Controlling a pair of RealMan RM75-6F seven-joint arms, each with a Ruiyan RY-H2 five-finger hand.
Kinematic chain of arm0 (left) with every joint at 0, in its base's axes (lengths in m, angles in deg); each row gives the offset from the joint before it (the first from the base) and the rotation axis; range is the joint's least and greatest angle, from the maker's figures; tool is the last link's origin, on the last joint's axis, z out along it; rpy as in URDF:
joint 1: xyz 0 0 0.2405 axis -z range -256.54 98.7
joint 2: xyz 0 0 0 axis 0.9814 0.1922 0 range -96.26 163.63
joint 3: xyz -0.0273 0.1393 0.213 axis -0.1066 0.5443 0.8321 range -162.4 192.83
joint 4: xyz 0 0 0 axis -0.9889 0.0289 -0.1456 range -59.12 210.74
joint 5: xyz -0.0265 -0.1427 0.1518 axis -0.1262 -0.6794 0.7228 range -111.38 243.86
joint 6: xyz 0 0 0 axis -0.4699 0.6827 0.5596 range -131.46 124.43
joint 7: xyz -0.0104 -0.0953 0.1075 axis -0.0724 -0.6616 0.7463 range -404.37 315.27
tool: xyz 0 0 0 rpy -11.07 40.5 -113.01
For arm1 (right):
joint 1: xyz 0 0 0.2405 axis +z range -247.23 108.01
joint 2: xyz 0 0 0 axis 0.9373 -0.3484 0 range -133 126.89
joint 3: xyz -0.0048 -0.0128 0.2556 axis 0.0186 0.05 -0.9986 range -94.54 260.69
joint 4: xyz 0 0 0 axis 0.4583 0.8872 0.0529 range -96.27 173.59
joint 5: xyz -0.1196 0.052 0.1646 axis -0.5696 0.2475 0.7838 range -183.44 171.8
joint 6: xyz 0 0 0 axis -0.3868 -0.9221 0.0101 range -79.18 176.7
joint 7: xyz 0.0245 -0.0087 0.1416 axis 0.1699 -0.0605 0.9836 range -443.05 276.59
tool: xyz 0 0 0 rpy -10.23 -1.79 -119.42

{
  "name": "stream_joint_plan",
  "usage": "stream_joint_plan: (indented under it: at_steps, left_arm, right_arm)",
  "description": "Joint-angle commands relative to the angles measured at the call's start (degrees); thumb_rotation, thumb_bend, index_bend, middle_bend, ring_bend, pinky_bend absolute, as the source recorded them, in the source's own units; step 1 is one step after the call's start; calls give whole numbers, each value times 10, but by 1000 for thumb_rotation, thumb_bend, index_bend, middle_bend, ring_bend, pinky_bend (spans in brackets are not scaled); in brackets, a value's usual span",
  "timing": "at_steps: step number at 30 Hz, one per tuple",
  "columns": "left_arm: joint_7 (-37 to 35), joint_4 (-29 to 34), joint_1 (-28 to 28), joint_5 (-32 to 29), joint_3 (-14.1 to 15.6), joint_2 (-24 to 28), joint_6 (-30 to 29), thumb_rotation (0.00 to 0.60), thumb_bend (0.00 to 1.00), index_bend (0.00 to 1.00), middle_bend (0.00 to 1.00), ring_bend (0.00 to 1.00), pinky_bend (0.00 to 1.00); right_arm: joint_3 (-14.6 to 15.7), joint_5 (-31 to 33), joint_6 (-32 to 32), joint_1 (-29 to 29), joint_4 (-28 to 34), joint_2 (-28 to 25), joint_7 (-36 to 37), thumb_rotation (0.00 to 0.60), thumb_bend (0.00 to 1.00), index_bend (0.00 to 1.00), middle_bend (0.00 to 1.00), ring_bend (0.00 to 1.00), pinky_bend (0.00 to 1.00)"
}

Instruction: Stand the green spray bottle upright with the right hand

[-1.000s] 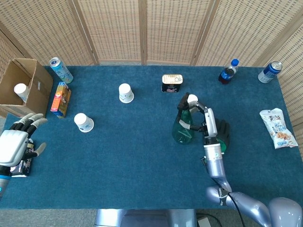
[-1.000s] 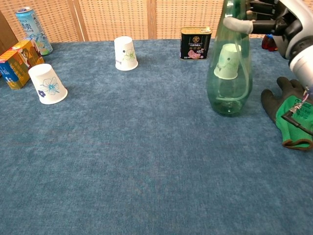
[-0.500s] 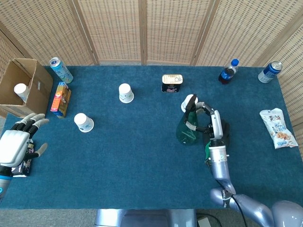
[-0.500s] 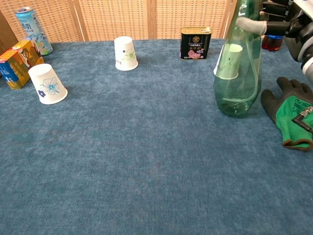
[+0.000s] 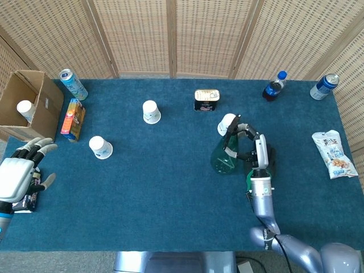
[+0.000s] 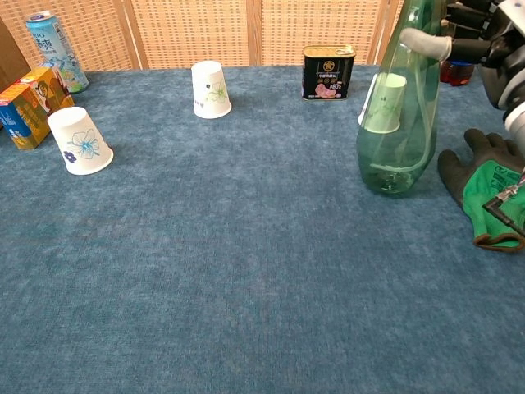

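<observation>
- Head view: the green spray bottle [image 5: 223,160] is standing on its base on the blue tabletop [image 5: 170,187], right of centre, leaning slightly.
- The right hand [image 5: 250,147] is gripping the bottle near its top, its fingers [image 5: 233,140] wrapping around the neck from the right side.
- A white paper cup [image 5: 226,124] is sitting just behind the bottle, and a dark glove with a green back [image 5: 269,165] is lying under the right forearm.
- The left hand [image 5: 18,173] is hovering at the tabletop's left edge, holding nothing, its fingers [image 5: 35,148] stretching apart.
- A cardboard box [image 5: 25,105] with a cup inside is sitting at far left; a can [image 5: 73,84] and an orange carton [image 5: 73,119] are standing beside it.
- Two more paper cups [image 5: 151,111] are sitting upside down left of centre, and a dark tin [image 5: 206,99] is standing near the back.
- A dark soda bottle [image 5: 274,86] and a blue can [image 5: 324,86] are standing, and a snack bag [image 5: 334,154] is lying, well apart on the right.
- Chest view: the spray bottle [image 6: 399,123] is resting on the tabletop [image 6: 246,287], its clear green body showing the cup [image 6: 384,103] behind it.
- The right hand [image 6: 484,41] is reaching in from the upper right, one finger pressing across the bottle's neck.
- The glove [image 6: 490,189] is lying just right of the bottle's base.
</observation>
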Motion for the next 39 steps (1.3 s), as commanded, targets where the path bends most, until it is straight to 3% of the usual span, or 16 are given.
stream_joint_plan:
  at_steps: [1,12,39]
  left_arm:
    - [0,0,0,0,0,1,0,600,363,201,182,147,239]
    - [-1,1,1,1,0,1,2,600,363,199,182,146,234]
    - [-1,2,6,6,2,-2,10,600,362,198,176,144,217]
  right_arm:
    - [-2,-2,1,5,-20,14,10,600,152,543,498,433,549]
    - [4,-10,10,4,-50,27,29,600,149,536,493,426,535]
    - [20,-25,15,-15,-16,-4,36,600,178,439,441,385,479]
